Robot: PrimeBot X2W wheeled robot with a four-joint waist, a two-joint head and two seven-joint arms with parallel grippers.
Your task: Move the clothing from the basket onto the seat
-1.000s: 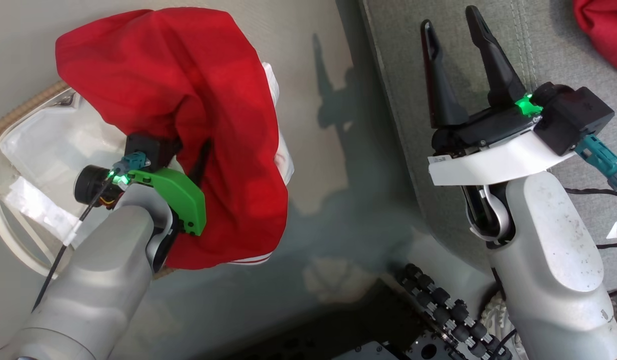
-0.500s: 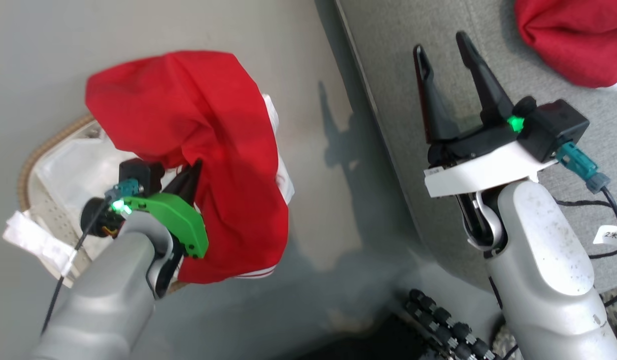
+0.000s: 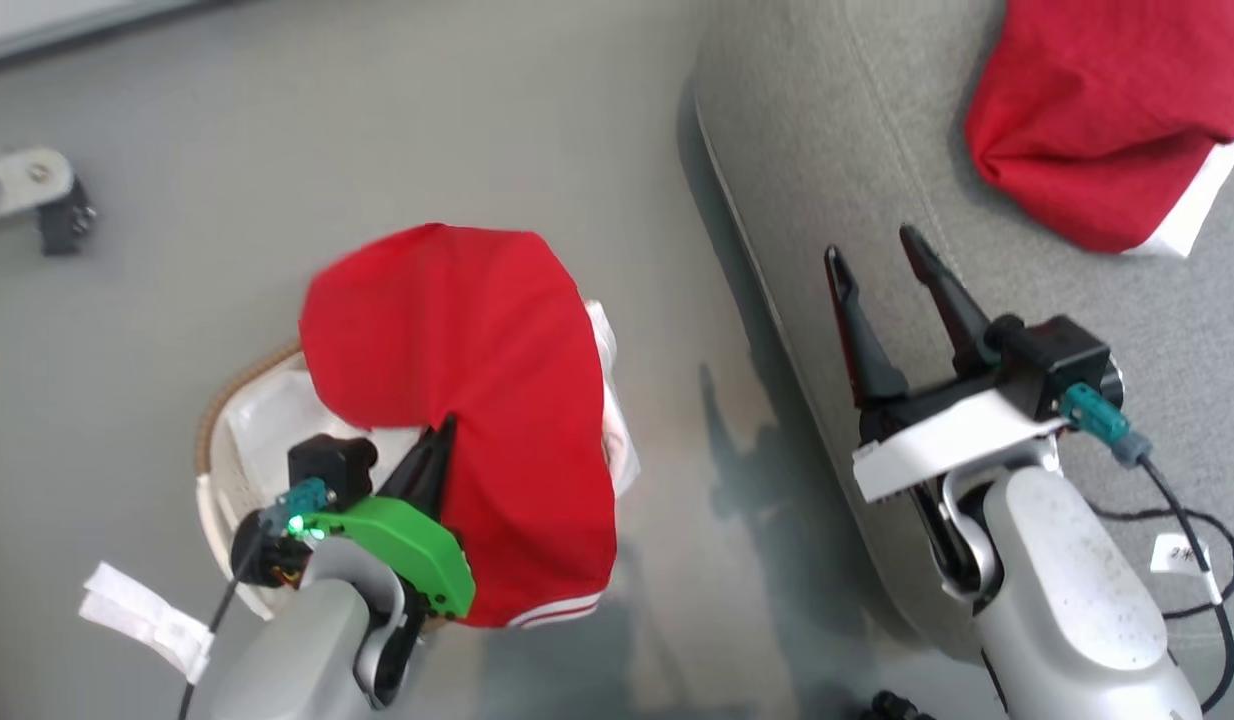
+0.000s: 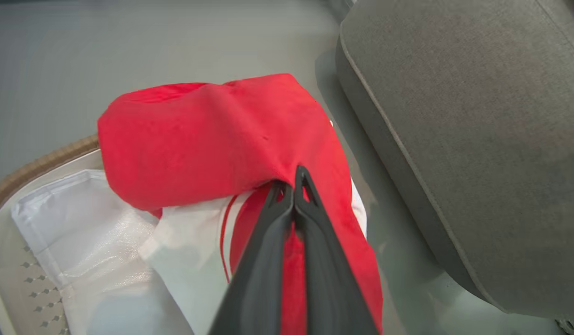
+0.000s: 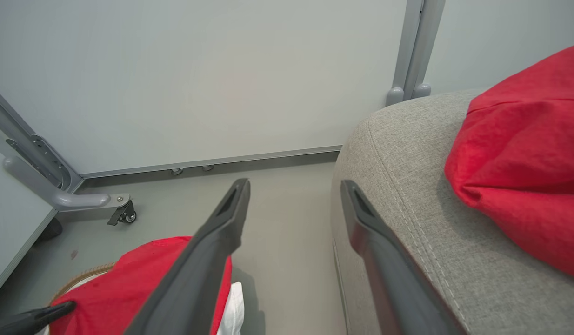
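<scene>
Pinching clothing [image 4: 198, 139], left tool [image 4: 291, 180] apparently closed

Silver-grey forearms [image 3: 1067, 600] wear one green bracket [image 3: 402, 540], one white bracket [image 3: 937, 445].

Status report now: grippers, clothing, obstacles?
Left gripper shut on red garment over basket. Right gripper open over seat. Second garment lies on seat. Floor gap between them.
</scene>
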